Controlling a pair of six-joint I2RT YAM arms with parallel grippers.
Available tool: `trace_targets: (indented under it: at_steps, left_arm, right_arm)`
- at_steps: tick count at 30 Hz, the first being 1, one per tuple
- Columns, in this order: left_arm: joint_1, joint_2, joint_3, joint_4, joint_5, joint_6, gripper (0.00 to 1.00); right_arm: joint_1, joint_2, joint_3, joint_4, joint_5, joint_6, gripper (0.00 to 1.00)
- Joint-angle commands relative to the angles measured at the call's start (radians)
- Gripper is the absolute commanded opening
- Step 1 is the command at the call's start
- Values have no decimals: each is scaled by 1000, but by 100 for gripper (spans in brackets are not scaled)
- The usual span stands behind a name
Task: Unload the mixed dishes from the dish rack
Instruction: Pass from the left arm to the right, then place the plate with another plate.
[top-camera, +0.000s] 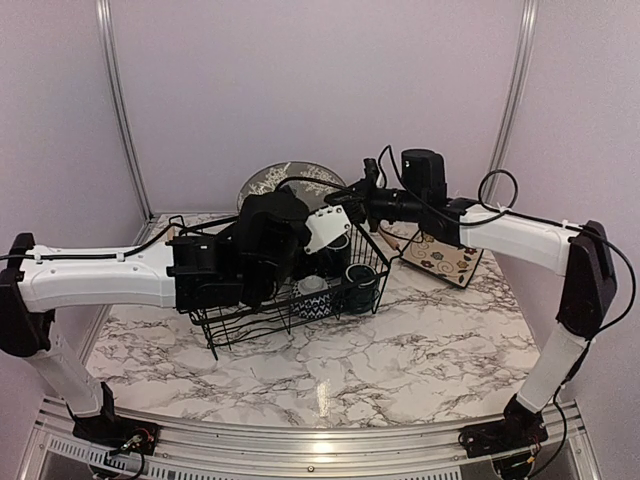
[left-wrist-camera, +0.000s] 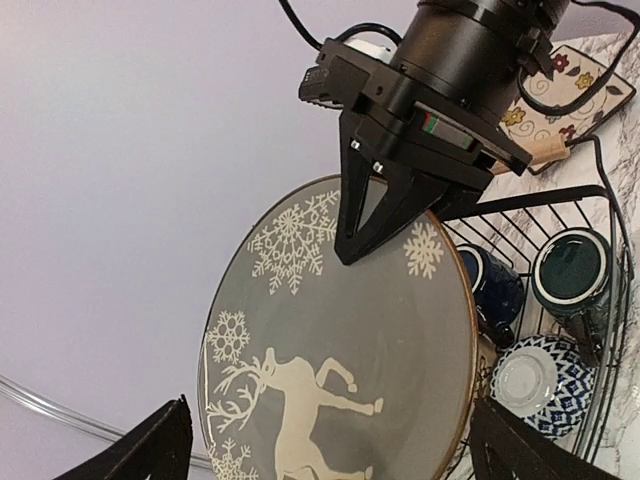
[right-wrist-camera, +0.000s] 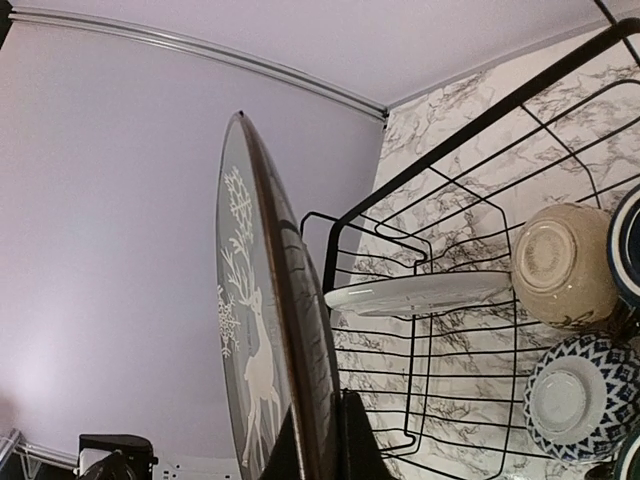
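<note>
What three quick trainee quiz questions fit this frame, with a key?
1. True or false: the right pincer is shut on the rim of the reindeer plate.
2. Fill in: the left pincer is ___ (open or shut).
3. Where is the square floral plate? A) on the table, outside the dish rack; B) standing in the rack; C) in the left pincer.
Key: 1 true; 2 open; 3 A.

Robot lab booth, plain walls (top-camera: 300, 80), aluminium frame (top-camera: 118, 100), marble-print table (top-camera: 400, 370)
</note>
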Motion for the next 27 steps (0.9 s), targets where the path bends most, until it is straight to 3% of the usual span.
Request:
trace_targets:
  at_steps: [1, 14, 22, 27]
  left_arm:
    - [-1, -151, 39, -155, 135, -240, 99]
    - [153, -428, -40, -245, 486, -662, 99]
    - [210, -513, -178, -125, 473, -797, 99]
    - [221, -516, -196, -74, 464, -805, 99]
  right_arm:
    - [-47, -55, 28, 172, -22, -9, 0]
    - [-293, -288, -140, 100, -34, -198, 0]
    - [-539, -415, -305, 66, -10, -192, 0]
    - [-656, -450, -400, 68, 45, -192, 0]
